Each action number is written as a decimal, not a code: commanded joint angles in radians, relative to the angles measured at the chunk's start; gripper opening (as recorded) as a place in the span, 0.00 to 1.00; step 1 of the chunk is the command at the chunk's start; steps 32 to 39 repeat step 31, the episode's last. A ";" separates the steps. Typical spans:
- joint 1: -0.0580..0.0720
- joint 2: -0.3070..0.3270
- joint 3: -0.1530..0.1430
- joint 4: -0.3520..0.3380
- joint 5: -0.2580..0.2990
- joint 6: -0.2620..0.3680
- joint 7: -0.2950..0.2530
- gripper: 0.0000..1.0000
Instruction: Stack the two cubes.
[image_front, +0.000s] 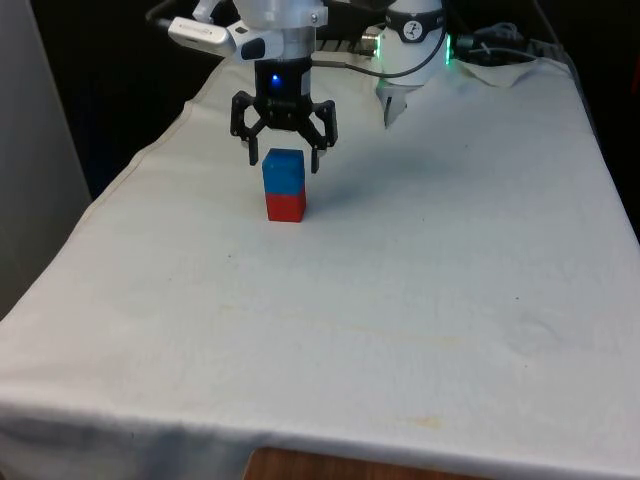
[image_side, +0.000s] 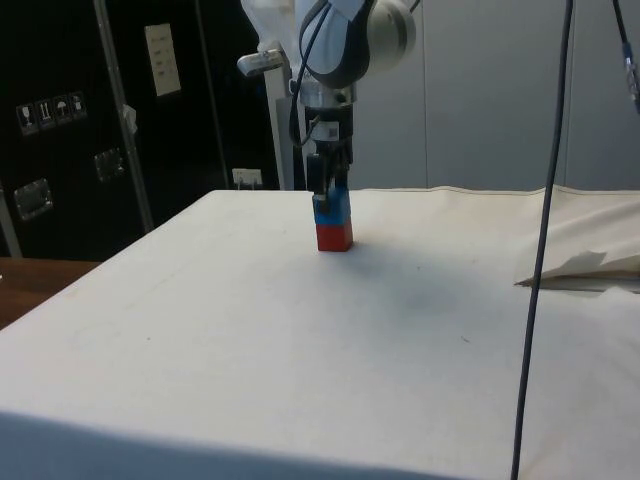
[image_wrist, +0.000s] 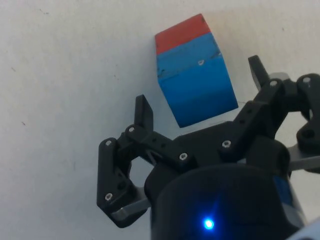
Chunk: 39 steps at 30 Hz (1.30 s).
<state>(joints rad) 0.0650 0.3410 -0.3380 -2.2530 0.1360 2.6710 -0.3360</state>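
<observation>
Cubes: the blue cube (image_front: 283, 168) sits on top of the red cube (image_front: 286, 206), and the two make one small tower on the white cloth (image_front: 400, 290) of the desk.
Tower position: in the front view it stands in the far half of the desk, toward the front view's left; in the side view it stands near the far edge of the cloth, the blue cube (image_side: 333, 211) over the red cube (image_side: 335, 237).
Alignment: the edges of the blue cube (image_wrist: 196, 82) and the red cube (image_wrist: 181, 33) follow each other closely in the wrist view; a small overhang I cannot exclude.
End effector: the end effector (image_front: 284, 156) is open, its two black fingers spread apart, one finger (image_front: 254, 155) on each side of the blue cube's upper part.
Contact: in the front view there is a gap between each fingertip and the cube faces, so the fingers grip nothing; in the wrist view the end effector (image_wrist: 199, 93) also shows both fingers away from the blue cube.
Height: the fingertips are at about the level of the top of the blue cube, the body of the end effector just above it.
Side view: the end effector (image_side: 327, 186) hangs straight down, directly over the tower.
Cloth: white, a little wrinkled, with a few faint marks.
</observation>
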 joint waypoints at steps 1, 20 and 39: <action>0.000 -0.004 -0.001 0.000 -0.002 -0.004 0.000 1.00; 0.003 -0.119 -0.013 0.008 -0.024 -0.085 0.008 1.00; 0.000 -0.159 -0.009 0.011 -0.011 -0.105 0.000 1.00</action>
